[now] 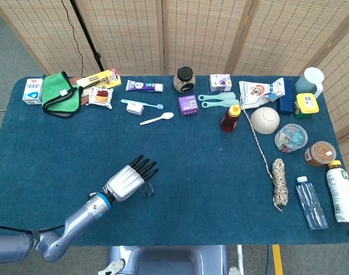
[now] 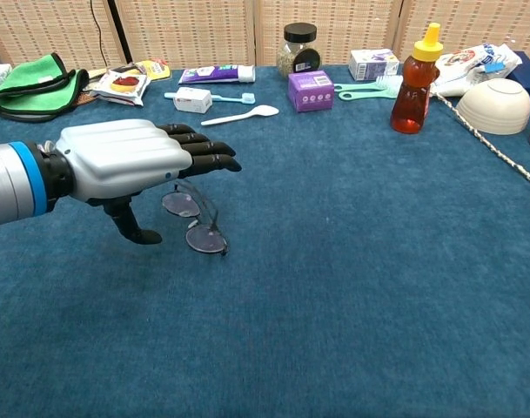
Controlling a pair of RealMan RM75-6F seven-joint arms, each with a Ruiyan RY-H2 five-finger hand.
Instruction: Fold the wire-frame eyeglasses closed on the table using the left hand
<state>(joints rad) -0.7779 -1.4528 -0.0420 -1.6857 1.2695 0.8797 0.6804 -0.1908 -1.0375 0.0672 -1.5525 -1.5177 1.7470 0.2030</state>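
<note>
The wire-frame eyeglasses [image 2: 195, 223] lie flat on the blue table [image 2: 352, 287], both round lenses facing up, just under the fingertips of my left hand [image 2: 130, 161]. The hand hovers over them palm down, fingers stretched out to the right and thumb hanging down beside the frame; I cannot tell whether it touches. It holds nothing. In the head view the left hand [image 1: 128, 180] is at the front left of the table, and the eyeglasses [image 1: 148, 188] peek out at its right side. The temples are partly hidden under the hand. Only a dark fingertip of my right hand is visible, at the right edge of the head view.
Along the back edge stand a green cloth [image 1: 61, 94], snack packets, a toothbrush, a white spoon [image 1: 157, 119], a purple box [image 1: 187, 105] and a dark-lidded jar. A honey bottle [image 1: 231, 118], a bowl [image 1: 265, 120], a rope [image 1: 279, 189] and bottles fill the right side.
</note>
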